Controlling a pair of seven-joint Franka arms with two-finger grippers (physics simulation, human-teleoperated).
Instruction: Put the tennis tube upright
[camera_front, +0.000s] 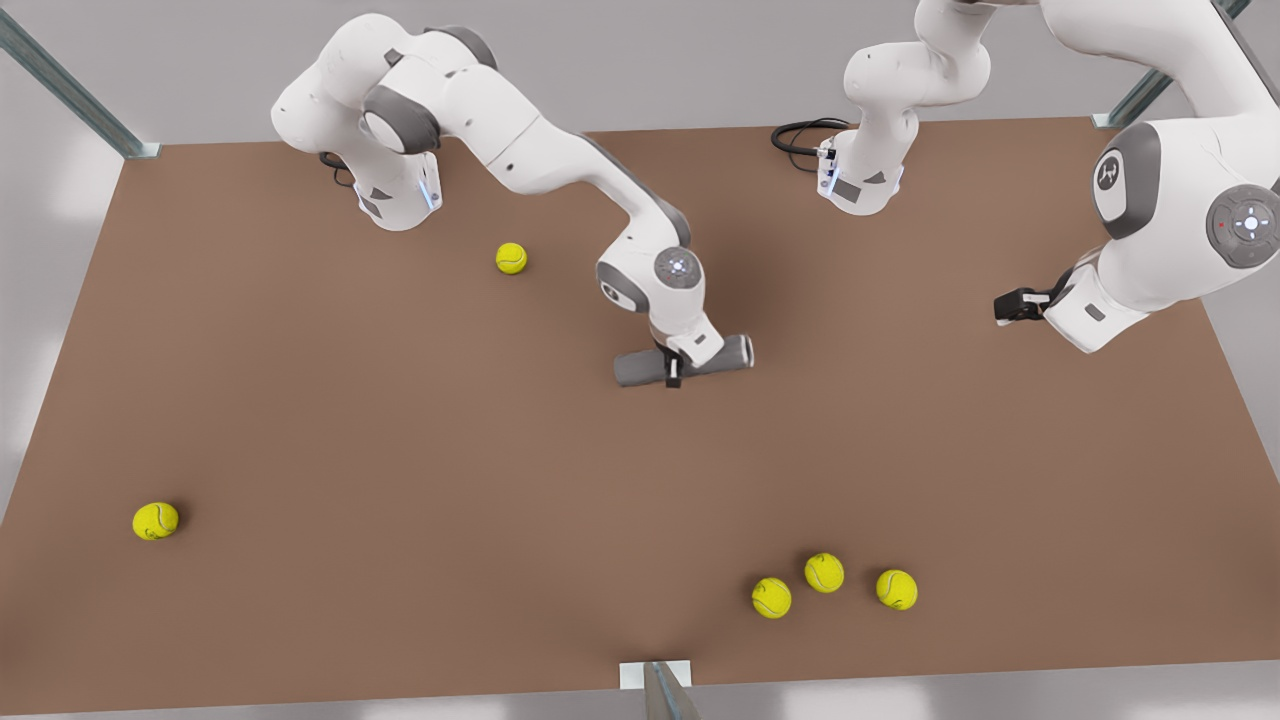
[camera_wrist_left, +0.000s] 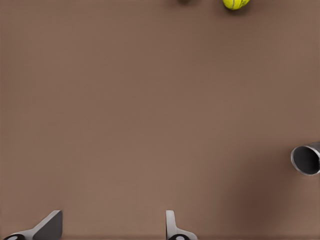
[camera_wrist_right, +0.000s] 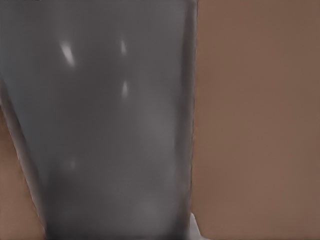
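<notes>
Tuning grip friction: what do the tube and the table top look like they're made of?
Tennis tube, held off the table in the right gripper: grey metal by its look, smooth satin, small highlights up close; could be plastic. Table: matte brown, no grain or shine, board or laminate.

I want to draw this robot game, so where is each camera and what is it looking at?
Front view: sits high above the brown table, looking down; both white arms show, the right gripper holding the tennis tube, the left gripper waiting apart.
Left wrist view: rides the left arm, looking across the table; its spread fingertips show.
Right wrist view: rides the right arm, looking at the tube from very close.
Shared: all three see the tube and table.
</notes>
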